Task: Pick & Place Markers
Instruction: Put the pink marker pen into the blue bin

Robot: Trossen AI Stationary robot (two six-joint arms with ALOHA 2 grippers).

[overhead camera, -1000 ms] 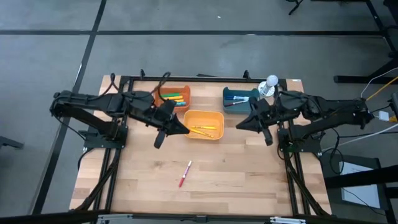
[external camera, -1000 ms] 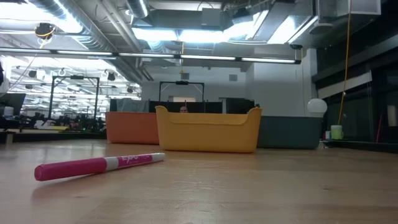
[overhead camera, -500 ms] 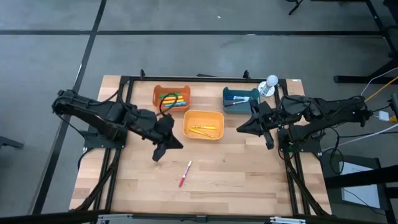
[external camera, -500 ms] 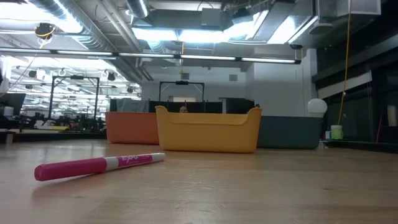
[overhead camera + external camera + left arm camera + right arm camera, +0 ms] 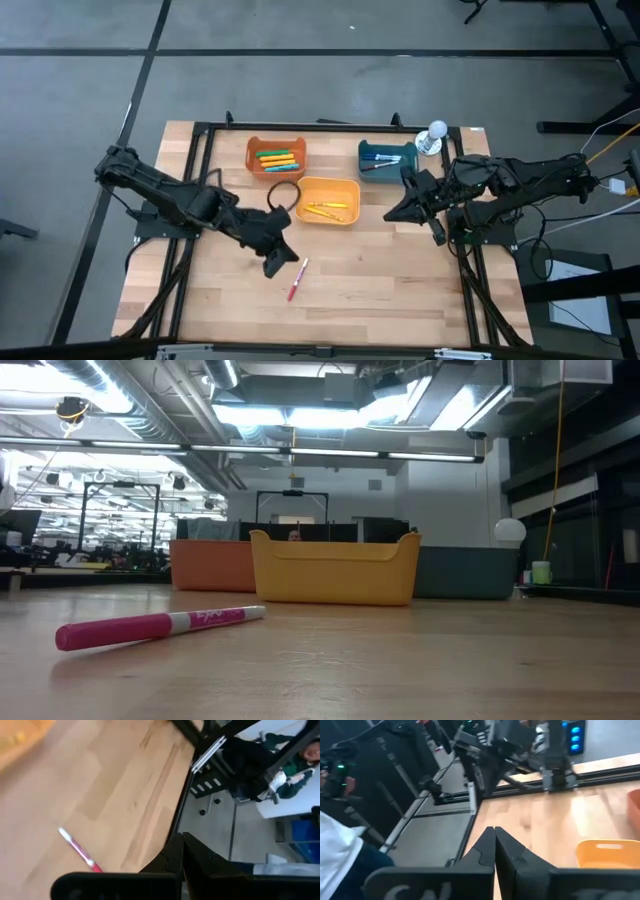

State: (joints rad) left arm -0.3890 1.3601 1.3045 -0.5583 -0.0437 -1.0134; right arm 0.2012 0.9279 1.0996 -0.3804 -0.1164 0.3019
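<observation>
A pink marker with a white end lies flat on the wooden table, toward the near side; it also shows in the low view and in the left wrist view. Other markers lie in the orange bin, the yellow bin and the teal bin. My left gripper is shut and empty, just to the far left of the pink marker; its fingers meet in the left wrist view. My right gripper is shut and empty, right of the yellow bin.
The three bins stand in the table's far half, the yellow one nearest the middle. A white ball sits by the teal bin at the far right. Bare wood lies around the pink marker. A person shows beyond the table.
My left gripper has gone from the yellow bin's left edge toward the table's near edge and has come close to the pink marker. My right gripper has drawn back a little toward the near right. The pink marker has not moved.
</observation>
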